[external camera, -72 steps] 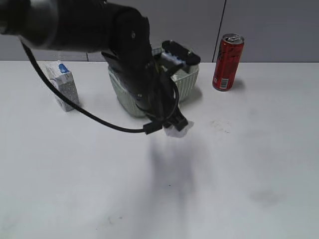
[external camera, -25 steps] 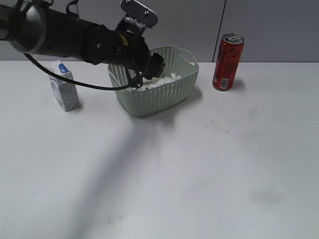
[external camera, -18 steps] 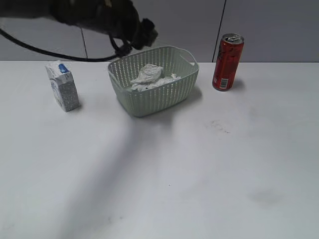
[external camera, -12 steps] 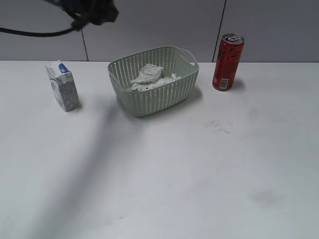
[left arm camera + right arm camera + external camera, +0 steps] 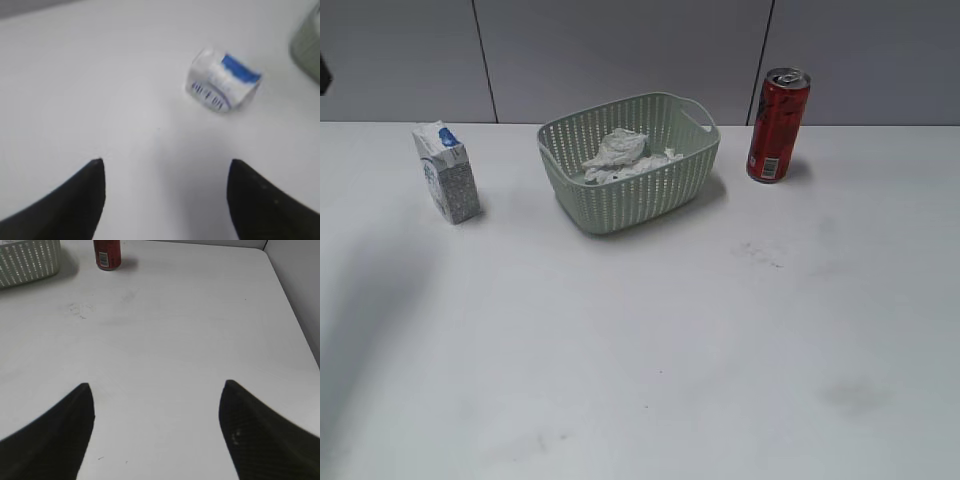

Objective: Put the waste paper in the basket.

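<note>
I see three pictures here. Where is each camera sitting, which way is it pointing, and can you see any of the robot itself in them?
Exterior view: at a slant from above the table's near side, toward the basket holding waste paper, the carton and the can; hardly any robot shows.
Left wrist view: on the left arm, looking down past the open left gripper at the carton.
Right wrist view: on the right arm, past the open right gripper toward basket and can.
All three share the basket.

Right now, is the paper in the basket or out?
In. The crumpled white paper lies inside the green basket, below its rim, and no paper lies on the table around it.
</note>
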You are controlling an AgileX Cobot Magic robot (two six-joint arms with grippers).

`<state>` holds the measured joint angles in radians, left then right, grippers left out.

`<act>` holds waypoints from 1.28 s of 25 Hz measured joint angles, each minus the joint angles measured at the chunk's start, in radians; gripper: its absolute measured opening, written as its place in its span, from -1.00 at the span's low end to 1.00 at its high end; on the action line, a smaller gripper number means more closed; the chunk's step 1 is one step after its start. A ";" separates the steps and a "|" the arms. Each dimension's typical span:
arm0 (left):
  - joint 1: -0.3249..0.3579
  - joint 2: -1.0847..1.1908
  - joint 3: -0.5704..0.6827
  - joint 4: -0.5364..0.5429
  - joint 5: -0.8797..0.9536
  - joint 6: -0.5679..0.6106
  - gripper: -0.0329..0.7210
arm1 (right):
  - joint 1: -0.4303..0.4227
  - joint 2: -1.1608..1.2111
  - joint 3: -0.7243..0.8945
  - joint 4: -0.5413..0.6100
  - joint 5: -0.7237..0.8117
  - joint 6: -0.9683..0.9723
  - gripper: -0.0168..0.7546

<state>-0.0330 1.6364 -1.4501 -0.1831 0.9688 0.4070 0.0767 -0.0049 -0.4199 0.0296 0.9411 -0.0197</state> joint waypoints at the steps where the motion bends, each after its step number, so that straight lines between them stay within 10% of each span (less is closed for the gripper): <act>1: 0.023 0.000 0.000 0.000 0.042 -0.005 0.61 | 0.000 0.000 0.000 0.000 0.000 0.000 0.57; 10: 0.102 -0.035 0.034 -0.004 0.240 -0.065 0.52 | 0.000 0.000 0.000 0.000 0.000 0.000 0.57; 32: 0.102 -0.790 0.754 0.011 0.124 -0.092 0.36 | 0.000 0.000 0.000 0.000 0.000 0.000 0.57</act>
<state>0.0690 0.8463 -0.6959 -0.1723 1.0932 0.3153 0.0767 -0.0049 -0.4199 0.0296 0.9411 -0.0196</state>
